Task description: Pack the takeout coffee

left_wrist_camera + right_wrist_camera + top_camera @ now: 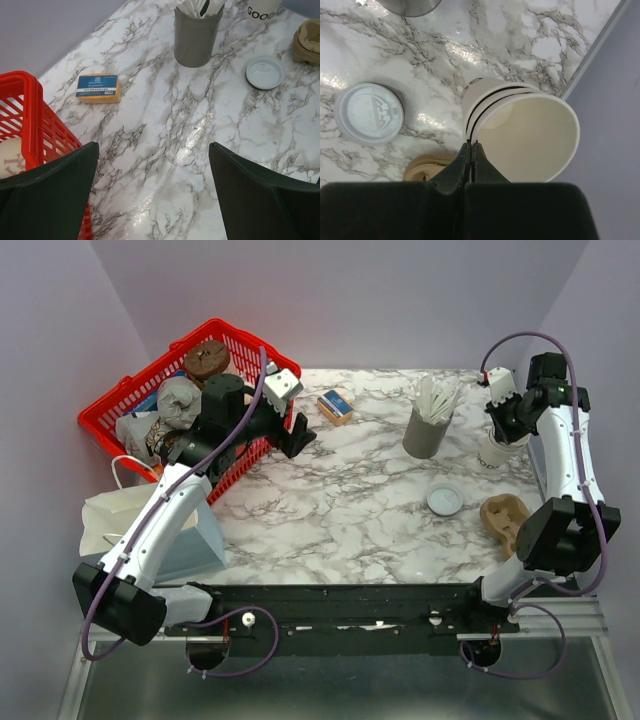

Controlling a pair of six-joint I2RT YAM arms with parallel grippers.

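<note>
No dark brown cup with a white lid shows plainly; a dark brown round thing [207, 360] lies in the red basket [112, 430], and I cannot tell what it is. My left gripper [300, 436] is open and empty, high over the marble table just right of the basket; the left wrist view shows it [155, 170] over bare marble. My right gripper [505, 420] is at the far right, its jaws pinched on the rim of a stack of lidless cream paper cups [520, 135], which also shows in the top view [496, 452].
A loose flat lid [445, 500] lies on the table beside a brown pulp cup carrier [503, 518]. A grey holder of sticks [428, 430] stands at the back. A yellow and blue box [336, 406] lies near the basket. A white paper bag [120, 510] stands at the left.
</note>
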